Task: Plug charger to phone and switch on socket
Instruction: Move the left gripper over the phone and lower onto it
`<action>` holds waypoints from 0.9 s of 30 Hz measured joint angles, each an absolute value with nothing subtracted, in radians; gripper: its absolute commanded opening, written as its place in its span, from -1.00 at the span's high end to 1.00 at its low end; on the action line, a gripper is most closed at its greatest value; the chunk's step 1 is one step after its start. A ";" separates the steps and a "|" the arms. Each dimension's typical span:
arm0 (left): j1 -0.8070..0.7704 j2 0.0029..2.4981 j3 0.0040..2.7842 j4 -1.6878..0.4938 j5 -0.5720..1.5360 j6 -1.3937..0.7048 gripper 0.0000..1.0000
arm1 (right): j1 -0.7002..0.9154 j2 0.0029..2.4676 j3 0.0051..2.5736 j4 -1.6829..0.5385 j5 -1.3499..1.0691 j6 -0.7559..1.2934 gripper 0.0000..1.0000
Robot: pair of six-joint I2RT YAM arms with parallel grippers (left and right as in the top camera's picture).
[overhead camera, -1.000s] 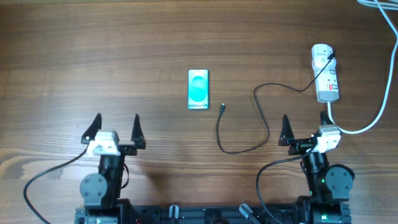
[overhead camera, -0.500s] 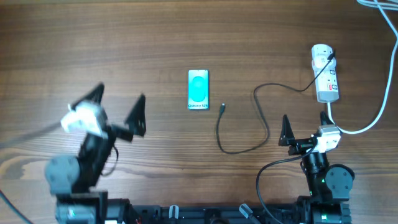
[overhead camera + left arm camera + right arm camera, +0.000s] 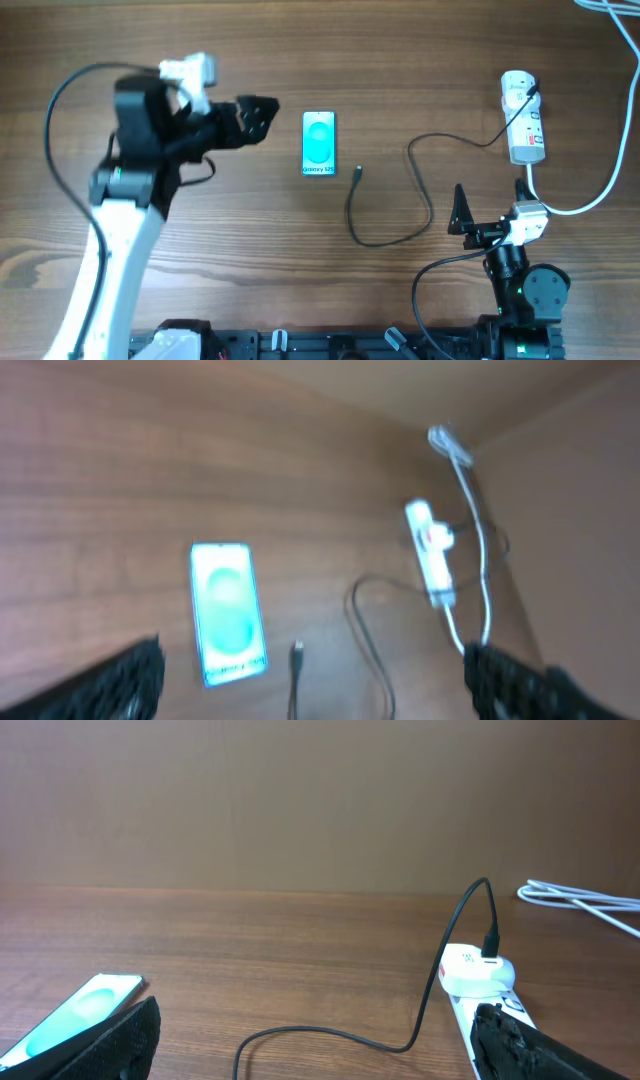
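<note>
The phone point(image 3: 318, 143) with a cyan screen lies flat at the table's middle; it also shows in the left wrist view point(image 3: 228, 612) and the right wrist view point(image 3: 82, 1011). The charger cable point(image 3: 415, 195) loops from the socket to its tip point(image 3: 358, 172) just right of the phone; it shows in the left wrist view point(image 3: 296, 660). The white socket point(image 3: 523, 118) lies at the right, also in the left wrist view point(image 3: 430, 552) and the right wrist view point(image 3: 480, 974). My left gripper point(image 3: 255, 112) is open, raised left of the phone. My right gripper point(image 3: 488, 215) is open and raised near the front.
A thick white cord point(image 3: 612, 170) runs from the socket round the right edge and off the far right corner. My right arm's base point(image 3: 520, 290) sits at the front right.
My left arm has lifted from its rest at the front left and swung forward and right, towards the phone. The right arm, phone, cable and socket have not moved.
</note>
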State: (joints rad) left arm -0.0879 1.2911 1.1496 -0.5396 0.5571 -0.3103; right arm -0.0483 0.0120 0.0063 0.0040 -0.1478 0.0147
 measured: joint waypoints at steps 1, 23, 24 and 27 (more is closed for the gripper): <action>-0.129 1.359 1.267 -0.672 0.499 -0.310 -0.99 | -0.048 0.012 0.006 0.003 -0.148 0.015 -1.00; -0.501 2.166 1.996 -1.219 0.079 -0.356 -1.00 | -0.048 0.012 0.006 0.004 -0.148 0.015 -0.99; -0.501 2.187 1.996 -1.219 0.076 -0.369 -1.00 | -0.048 0.012 0.006 0.004 -0.148 0.015 -1.00; -0.501 2.244 1.996 -1.219 0.074 -0.409 -0.99 | -0.048 0.012 0.006 0.004 -0.148 0.015 -1.00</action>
State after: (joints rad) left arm -0.5014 2.2436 1.9957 -1.2186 0.0738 -0.4088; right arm -0.0483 0.0120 0.0063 0.0036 -0.1478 0.0147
